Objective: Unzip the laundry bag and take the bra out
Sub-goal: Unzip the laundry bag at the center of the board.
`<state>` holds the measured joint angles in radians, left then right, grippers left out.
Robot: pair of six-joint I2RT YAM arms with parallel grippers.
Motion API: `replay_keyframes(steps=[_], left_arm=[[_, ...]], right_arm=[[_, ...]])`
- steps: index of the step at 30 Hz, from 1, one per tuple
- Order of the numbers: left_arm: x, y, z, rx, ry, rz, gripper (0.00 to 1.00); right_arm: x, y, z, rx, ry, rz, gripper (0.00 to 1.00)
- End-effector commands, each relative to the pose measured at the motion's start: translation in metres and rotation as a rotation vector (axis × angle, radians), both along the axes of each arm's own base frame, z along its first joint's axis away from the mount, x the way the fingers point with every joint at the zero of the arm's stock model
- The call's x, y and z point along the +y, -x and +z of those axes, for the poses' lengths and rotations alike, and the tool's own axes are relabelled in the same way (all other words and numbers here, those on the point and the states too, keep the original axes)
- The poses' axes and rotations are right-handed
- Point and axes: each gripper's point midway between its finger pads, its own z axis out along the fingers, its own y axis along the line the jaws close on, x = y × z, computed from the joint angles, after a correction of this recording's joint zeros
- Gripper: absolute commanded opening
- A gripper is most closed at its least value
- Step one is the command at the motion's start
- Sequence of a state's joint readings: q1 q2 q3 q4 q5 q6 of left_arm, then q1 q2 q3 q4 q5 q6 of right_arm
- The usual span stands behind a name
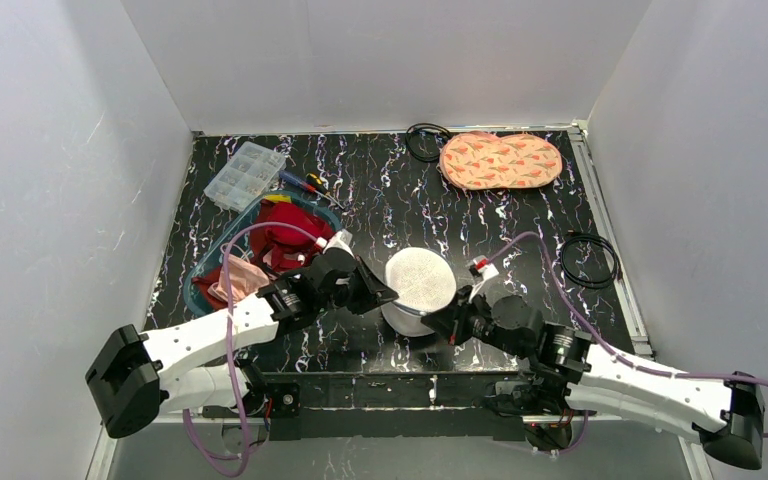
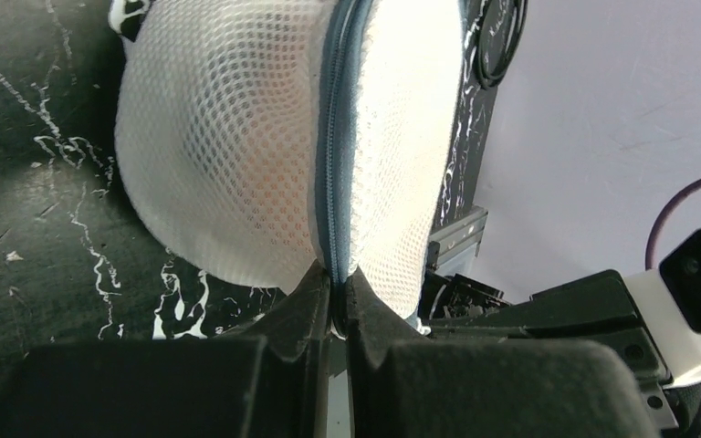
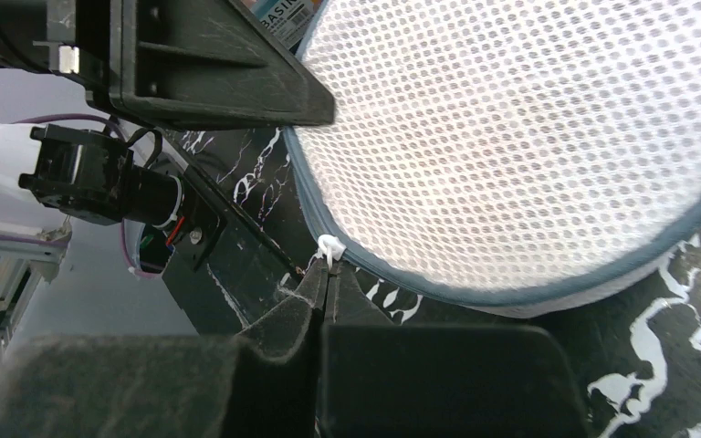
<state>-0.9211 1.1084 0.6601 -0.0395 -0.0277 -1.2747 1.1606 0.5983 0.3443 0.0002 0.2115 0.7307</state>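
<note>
Sitting far left on bench (image 1: 380,205): clear compartment box (image 1: 245,175), teal basin (image 1: 200,272) holding red cloth (image 1: 285,240). Lying far right: patterned oval pad (image 1: 500,160), black cable coil (image 1: 412,145); second cable coil (image 1: 566,262) lying nearer.

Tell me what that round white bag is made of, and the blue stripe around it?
The laundry bag looks like soft white mesh fabric, probably synthetic: small regular holes cover it and it bulges. The zipper trim looks like matte blue-grey woven tape with fine, likely plastic, teeth down its middle.
</note>
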Motion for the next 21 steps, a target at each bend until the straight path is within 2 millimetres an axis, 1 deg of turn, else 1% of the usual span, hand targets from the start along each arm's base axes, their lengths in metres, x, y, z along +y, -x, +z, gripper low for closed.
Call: replay_keyframes(steps=[1,5,8,11,12,14,15,16,17,19,21], left_arm=[[-0.005,0.004,0.020,-0.071,-0.031,-0.123,0.00],[-0.009,0.010,0.027,-0.064,-0.027,-0.234,0.00],[-0.005,0.010,0.029,-0.074,-0.014,-0.278,0.00],[0.005,0.003,0.020,-0.065,-0.030,-0.268,0.00],[0.008,0.000,0.016,-0.055,-0.032,-0.261,0.03],[0.009,-0.001,0.012,-0.048,-0.016,-0.267,0.13],[0.009,-0.001,0.009,-0.041,-0.014,-0.271,0.22],[0.009,0.000,0.008,-0.039,-0.013,-0.276,0.33],[0.010,0.002,0.006,-0.032,-0.011,-0.279,0.48],[0.013,0.007,0.006,-0.016,-0.007,-0.272,0.61],[0.019,0.014,0.007,-0.003,0.003,-0.257,0.69]], right_arm=[[-0.022,-0.004,0.003,-0.016,0.028,-0.071,0.01],[-0.039,-0.008,-0.001,-0.009,0.078,-0.126,0.01],[-0.044,-0.009,-0.005,-0.007,0.101,-0.144,0.01],[-0.043,-0.008,-0.012,-0.003,0.110,-0.135,0.01],[-0.041,-0.007,-0.015,0.000,0.108,-0.127,0.01],[-0.035,-0.005,-0.016,0.004,0.087,-0.107,0.01],[-0.032,-0.004,-0.015,0.006,0.074,-0.095,0.01],[-0.028,-0.003,-0.014,0.007,0.060,-0.084,0.01],[-0.024,-0.002,-0.011,0.006,0.044,-0.072,0.01],[-0.018,-0.001,-0.008,0.007,0.033,-0.053,0.01],[-0.012,0.001,-0.004,0.009,0.015,-0.029,0.01]])
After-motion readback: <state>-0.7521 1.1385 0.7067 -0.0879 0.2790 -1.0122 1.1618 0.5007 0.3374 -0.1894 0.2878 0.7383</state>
